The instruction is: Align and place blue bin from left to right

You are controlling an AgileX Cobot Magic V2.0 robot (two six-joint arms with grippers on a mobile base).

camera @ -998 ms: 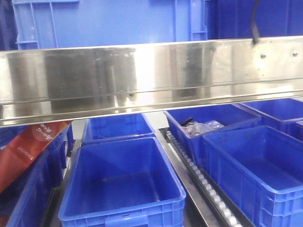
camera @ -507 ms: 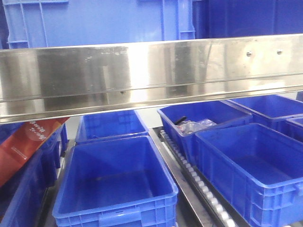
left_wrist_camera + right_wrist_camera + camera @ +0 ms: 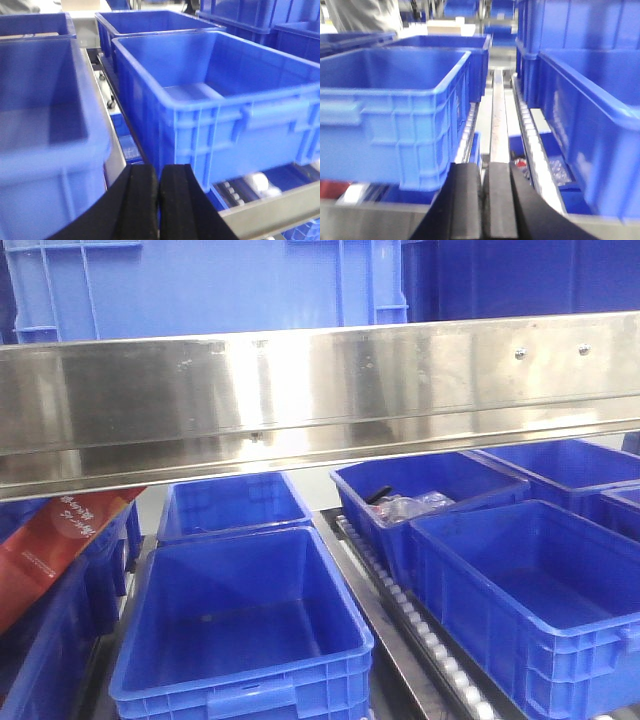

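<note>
The blue bin [image 3: 200, 285] fills the top of the front view. It stands on the upper shelf behind the steel rail, and only its ribbed side wall shows. Neither gripper appears in the front view. In the left wrist view my left gripper [image 3: 159, 200] is shut with nothing between its black pads, low in front of a gap between two blue crates. My right gripper [image 3: 484, 200] is shut and empty too, pointing along a steel rail between rows of crates.
A wide steel shelf rail [image 3: 320, 400] crosses the front view. Below it stand several open blue crates [image 3: 240, 625], one holding plastic-bagged items [image 3: 415, 507]. A white roller track [image 3: 400, 610] runs between them. A red package [image 3: 60, 540] leans at the left.
The front view has shifted: the shelf and crates sit further left in the frame, and the black cable at the top right is out of view. No bin has moved relative to the shelf.
</note>
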